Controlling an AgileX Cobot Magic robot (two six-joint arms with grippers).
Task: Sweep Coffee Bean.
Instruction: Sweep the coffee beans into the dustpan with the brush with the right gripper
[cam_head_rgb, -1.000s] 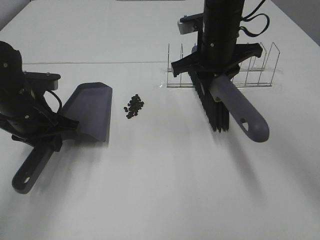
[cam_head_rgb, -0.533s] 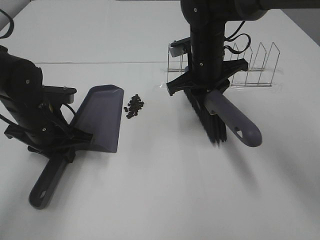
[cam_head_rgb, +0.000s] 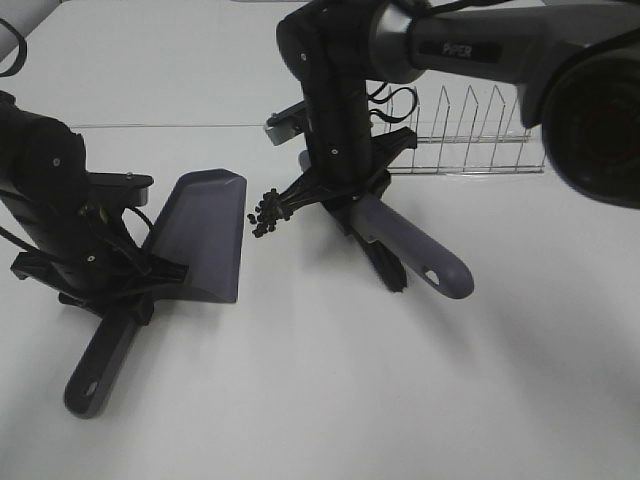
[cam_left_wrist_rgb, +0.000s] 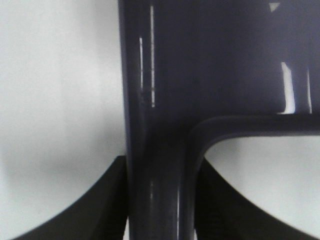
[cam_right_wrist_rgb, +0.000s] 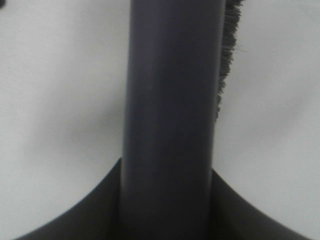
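Observation:
The coffee beans (cam_head_rgb: 265, 212) lie in a small dark cluster on the white table. The grey-purple dustpan (cam_head_rgb: 205, 235) rests just left of them, its open edge toward the beans. My left gripper (cam_head_rgb: 108, 275) is shut on the dustpan handle (cam_left_wrist_rgb: 160, 125). My right gripper (cam_head_rgb: 345, 195) is shut on the handle of a grey brush (cam_head_rgb: 412, 252), just right of the beans. The brush's black bristles (cam_head_rgb: 385, 268) point down at the table. The right wrist view shows the brush handle (cam_right_wrist_rgb: 170, 100) and bristles (cam_right_wrist_rgb: 227, 50). It also shows a bit of the beans at its top left corner.
A wire rack (cam_head_rgb: 470, 135) stands behind the right arm at the back right. A seam (cam_head_rgb: 180, 125) runs across the white table top behind the dustpan.
My right arm has swung left with the brush, from in front of the rack to right beside the beans. The dustpan shifted right earlier and now holds still.

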